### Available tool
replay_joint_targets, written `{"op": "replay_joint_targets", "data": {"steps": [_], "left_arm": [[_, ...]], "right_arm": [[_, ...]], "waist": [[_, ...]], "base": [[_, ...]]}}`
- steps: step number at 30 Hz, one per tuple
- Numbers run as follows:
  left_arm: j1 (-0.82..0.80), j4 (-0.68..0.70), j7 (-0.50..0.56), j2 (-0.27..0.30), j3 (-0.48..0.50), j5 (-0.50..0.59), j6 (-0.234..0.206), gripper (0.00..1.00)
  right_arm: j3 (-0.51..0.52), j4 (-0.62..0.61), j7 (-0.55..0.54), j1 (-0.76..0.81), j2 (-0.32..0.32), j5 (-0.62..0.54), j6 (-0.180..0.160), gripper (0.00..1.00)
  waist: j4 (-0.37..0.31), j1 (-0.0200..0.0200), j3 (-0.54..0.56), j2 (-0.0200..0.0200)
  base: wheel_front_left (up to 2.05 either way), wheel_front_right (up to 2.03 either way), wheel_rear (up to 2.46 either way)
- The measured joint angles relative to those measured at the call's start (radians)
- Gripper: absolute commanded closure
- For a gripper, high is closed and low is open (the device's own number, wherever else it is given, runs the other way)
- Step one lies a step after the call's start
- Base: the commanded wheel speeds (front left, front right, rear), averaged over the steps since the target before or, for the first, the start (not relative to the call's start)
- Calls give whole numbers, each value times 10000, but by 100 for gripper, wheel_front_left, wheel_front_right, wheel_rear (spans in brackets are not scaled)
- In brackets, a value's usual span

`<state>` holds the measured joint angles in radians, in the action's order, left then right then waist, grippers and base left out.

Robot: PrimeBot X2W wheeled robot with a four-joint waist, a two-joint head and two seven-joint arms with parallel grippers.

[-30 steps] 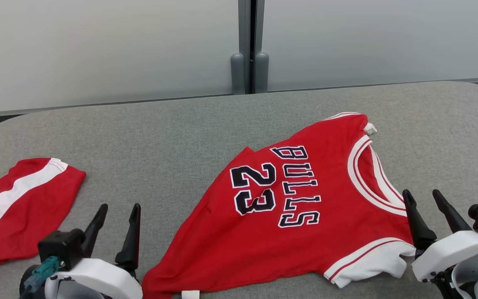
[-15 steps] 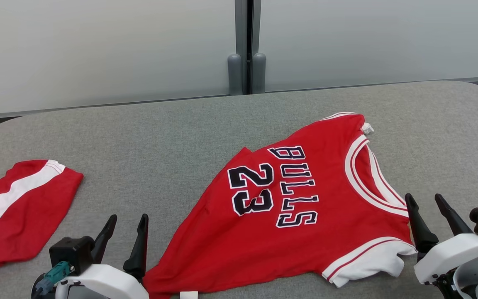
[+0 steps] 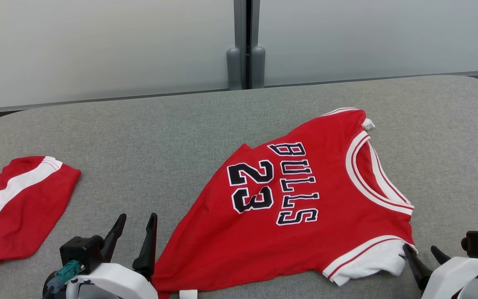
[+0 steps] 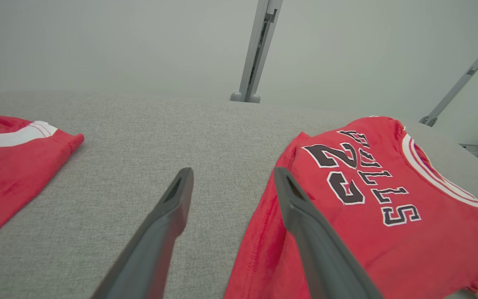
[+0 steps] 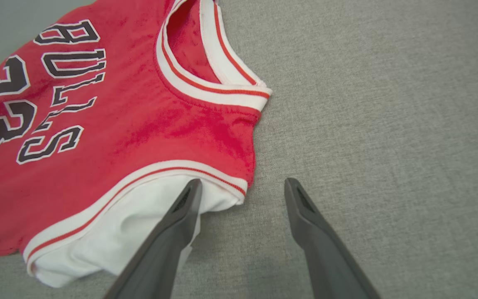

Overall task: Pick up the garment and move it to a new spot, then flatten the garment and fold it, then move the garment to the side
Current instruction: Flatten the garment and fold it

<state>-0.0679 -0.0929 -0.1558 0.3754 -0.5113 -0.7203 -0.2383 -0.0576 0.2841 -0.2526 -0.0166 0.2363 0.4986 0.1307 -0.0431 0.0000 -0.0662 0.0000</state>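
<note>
Poised with left gripper [image 3: 136,217] and right gripper [image 3: 420,249] spread empty at the rumpled jersey's [image 3: 326,232] edges, seemingly before any pickup, flattening or folding.

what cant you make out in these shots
Red garment with a white stripe: head view, cut by the left edge, so its type is unclear.
Jersey near corner: head view, cut by the bottom edge.
White tag: head view, cut off, too small to read.
Right gripper contact with the jersey: right wrist view, one finger overlaps the cloth.
</note>
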Motion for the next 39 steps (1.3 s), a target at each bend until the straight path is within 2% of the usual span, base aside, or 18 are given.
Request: {"op": "replay_joint_targets", "data": {"steps": [5, 11, 12, 13, 15, 16, 23, 30, 33, 39], "left_arm": [[-141, -121, 13, -40, -92, 2, 59, 0], [-210, -222, 58, -36, -182, 2, 121, 0], [-212, -238, 59, -36, -192, 2, 130, 0], [-217, -257, 84, -38, -201, 0, 130, 0], [-231, -293, 117, -36, -224, -2, 155, 0], [-238, -311, 125, -35, -238, -4, 161, 0], [-247, -387, 192, -4, -295, -33, 186, 0], [-335, -481, 221, -54, -422, -48, 280, 0], [-476, -539, 219, -136, -500, -48, 362, 0], [-733, -792, 128, -322, -581, -46, 453, 0]], "right_arm": [[-94, 238, -497, -60, -314, 291, 0, 0], [-213, 516, -318, -264, -447, 757, 0, 0], [-209, 562, -282, -274, -453, 909, 0, 33], [-211, 633, -282, -307, -451, 1058, 0, 55], [-240, 796, -247, -362, -428, 1193, 0, 69], [-251, 855, -203, -368, -420, 1271, 0, 99], [-454, 903, 393, -551, -366, 1837, 0, 100], [-874, 115, 953, -1058, -38, 2504, 0, 100], [-1183, 56, 957, -1546, 188, 2506, 0, 100], [-1929, 433, 851, -3063, 224, 2727, 0, 100]], "waist": [[84, 0, -59, 0], [276, 0, -68, 0], [299, 0, -71, 0], [320, 0, -74, 0], [359, 0, -82, 0], [376, 0, -81, 0], [423, 0, -19, 0], [540, 0, -34, 0], [732, 0, -124, 0], [1304, 0, -446, 0]], "base": [[0, 0, 0], [0, 0, 0], [0, 0, 0], [0, 0, 0], [0, 0, 0], [0, 0, 0], [0, 0, 0], [0, 0, 0], [0, 0, 0], [0, 0, 0]]}}
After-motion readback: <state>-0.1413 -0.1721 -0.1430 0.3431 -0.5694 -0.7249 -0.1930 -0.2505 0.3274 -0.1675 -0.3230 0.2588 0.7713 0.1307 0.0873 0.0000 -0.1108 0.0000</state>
